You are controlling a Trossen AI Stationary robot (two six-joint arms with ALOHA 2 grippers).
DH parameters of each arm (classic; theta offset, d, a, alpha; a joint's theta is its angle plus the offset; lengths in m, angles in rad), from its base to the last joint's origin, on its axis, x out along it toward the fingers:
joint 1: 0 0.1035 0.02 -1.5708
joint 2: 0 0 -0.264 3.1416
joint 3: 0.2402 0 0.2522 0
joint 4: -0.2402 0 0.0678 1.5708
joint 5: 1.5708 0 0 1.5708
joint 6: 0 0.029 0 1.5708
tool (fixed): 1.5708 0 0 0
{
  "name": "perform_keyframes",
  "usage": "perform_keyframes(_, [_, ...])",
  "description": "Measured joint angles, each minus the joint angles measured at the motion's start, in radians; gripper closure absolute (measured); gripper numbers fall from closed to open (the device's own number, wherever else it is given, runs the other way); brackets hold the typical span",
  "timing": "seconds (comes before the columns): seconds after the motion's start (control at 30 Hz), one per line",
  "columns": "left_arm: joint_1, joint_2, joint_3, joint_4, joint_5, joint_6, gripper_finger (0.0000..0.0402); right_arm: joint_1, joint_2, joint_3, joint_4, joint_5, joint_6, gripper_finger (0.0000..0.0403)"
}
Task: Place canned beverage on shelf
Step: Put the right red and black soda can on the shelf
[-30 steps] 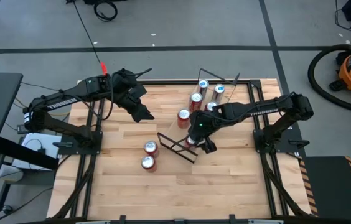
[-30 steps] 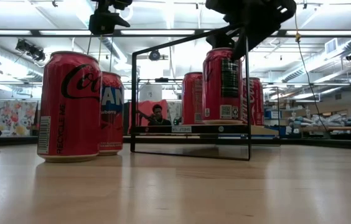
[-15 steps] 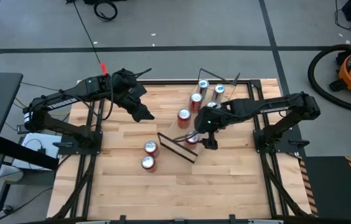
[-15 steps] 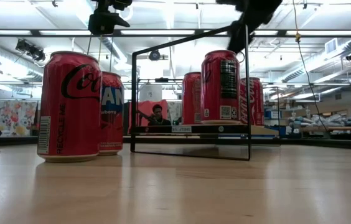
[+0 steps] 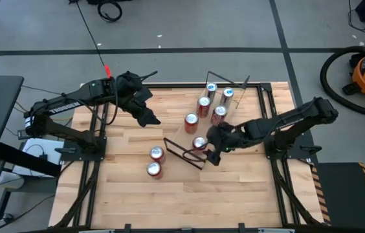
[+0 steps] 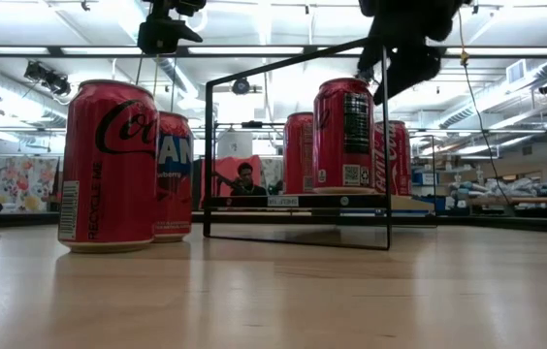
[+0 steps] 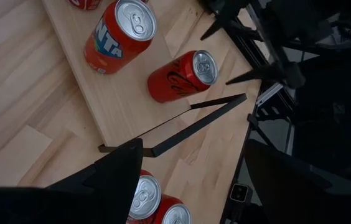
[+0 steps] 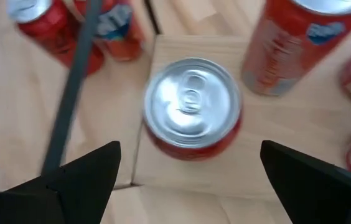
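The shelf [image 5: 199, 131] is a long light-wood board with a black wire frame, lying slantwise at the table's middle. Several red cans stand on it. The nearest one [image 5: 200, 143] stands upright on its base at the board's near end; it also shows in the right wrist view [image 8: 192, 106] and the low view [image 6: 343, 131]. My right gripper [image 5: 213, 155] is open, above and just to the right of that can, touching nothing. My left gripper [image 5: 145, 115] hangs open and empty above the table's far left part.
Two more red cans [image 5: 156, 153] [image 5: 153, 169] stand on the tabletop left of the shelf's near end. The black wire frame [image 6: 298, 145] rises around the shelf's end. There is bare tabletop toward the near edge.
My right gripper has shifted slightly from the nearest can toward the table's right. The can stays upright at the shelf's near end.
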Motion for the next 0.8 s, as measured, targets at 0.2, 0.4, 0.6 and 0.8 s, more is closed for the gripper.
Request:
perform_keyframes(0.2, [0.0,0.0,0.0,0.0,0.0,-0.005,0.0111,0.026,0.0,-0.072,0.066,0.084,0.04,0.0006])
perform_keyframes(0.4, [0.0,0.0,0.0,0.0,0.0,-0.009,0.0111,0.02,0.0,-0.167,0.248,0.074,0.026,0.0006])
perform_keyframes(0.6, [0.0,0.0,0.0,0.0,0.0,-0.019,0.0111,0.009,0.0,-0.229,0.276,0.036,0.003,0.0015])
perform_keyframes(0.8, [0.0,0.0,0.0,0.0,0.0,-0.016,0.0111,-0.008,0.0,-0.278,0.311,0.04,-0.02,0.0049])
